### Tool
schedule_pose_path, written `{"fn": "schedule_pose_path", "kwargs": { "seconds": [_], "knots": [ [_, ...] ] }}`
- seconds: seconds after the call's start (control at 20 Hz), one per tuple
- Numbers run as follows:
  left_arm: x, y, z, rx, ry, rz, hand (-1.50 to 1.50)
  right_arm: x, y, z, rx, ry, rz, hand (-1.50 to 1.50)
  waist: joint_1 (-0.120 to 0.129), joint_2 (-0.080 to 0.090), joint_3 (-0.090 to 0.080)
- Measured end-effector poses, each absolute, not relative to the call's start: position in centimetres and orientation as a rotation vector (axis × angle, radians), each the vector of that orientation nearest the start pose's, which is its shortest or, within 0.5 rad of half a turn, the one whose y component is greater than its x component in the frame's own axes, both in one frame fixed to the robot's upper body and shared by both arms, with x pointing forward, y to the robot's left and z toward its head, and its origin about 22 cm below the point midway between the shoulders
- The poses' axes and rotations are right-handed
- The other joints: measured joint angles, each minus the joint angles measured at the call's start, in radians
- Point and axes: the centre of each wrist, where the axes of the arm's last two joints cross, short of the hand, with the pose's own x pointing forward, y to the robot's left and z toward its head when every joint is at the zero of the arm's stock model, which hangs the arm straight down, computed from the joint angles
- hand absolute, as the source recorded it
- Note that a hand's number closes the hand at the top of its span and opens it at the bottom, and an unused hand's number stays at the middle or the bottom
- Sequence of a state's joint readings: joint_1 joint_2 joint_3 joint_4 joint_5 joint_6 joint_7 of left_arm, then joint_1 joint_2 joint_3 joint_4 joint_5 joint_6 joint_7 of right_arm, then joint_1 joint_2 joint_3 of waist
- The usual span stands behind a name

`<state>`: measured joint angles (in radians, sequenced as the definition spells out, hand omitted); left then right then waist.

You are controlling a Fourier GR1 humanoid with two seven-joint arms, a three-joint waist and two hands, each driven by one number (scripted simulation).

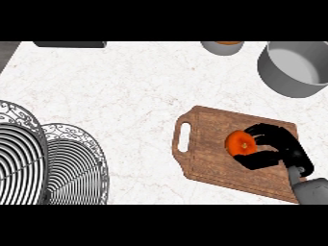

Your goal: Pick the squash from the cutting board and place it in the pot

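Note:
An orange squash (239,143) lies on the brown wooden cutting board (209,153) at the lower right of the counter. My right hand (278,146) comes in from the lower right and curls round the squash from its right side, fingers above it and thumb below. The grey metal pot (300,67) stands at the far right of the counter, open and apart from the board. My left hand does not show.
Two wire baskets (31,158) stand at the left edge. A small bowl (222,46) with something orange sits at the far edge, left of the pot. A dark flat object (70,44) lies at the far left edge.

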<state>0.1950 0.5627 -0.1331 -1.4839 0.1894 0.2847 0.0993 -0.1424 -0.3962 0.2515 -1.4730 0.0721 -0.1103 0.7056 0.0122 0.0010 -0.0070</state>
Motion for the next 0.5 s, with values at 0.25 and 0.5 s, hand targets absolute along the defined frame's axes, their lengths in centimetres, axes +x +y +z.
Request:
{"fn": "schedule_pose_path", "kwargs": {
  "seconds": [0.25,0.5],
  "knots": [
    [18.3,35.4,-1.3,0.473,-1.18,-0.104,0.0,26.9,-25.5,2.5,-0.418,-0.928,0.548,1.5,0.002,0.002,0.0],
    [19.0,34.9,-1.0,0.456,-1.19,-0.123,0.0,27.7,-25.3,4.5,-0.49,-1.012,1.065,1.5,0.025,0.009,-0.002]
  ]
}}
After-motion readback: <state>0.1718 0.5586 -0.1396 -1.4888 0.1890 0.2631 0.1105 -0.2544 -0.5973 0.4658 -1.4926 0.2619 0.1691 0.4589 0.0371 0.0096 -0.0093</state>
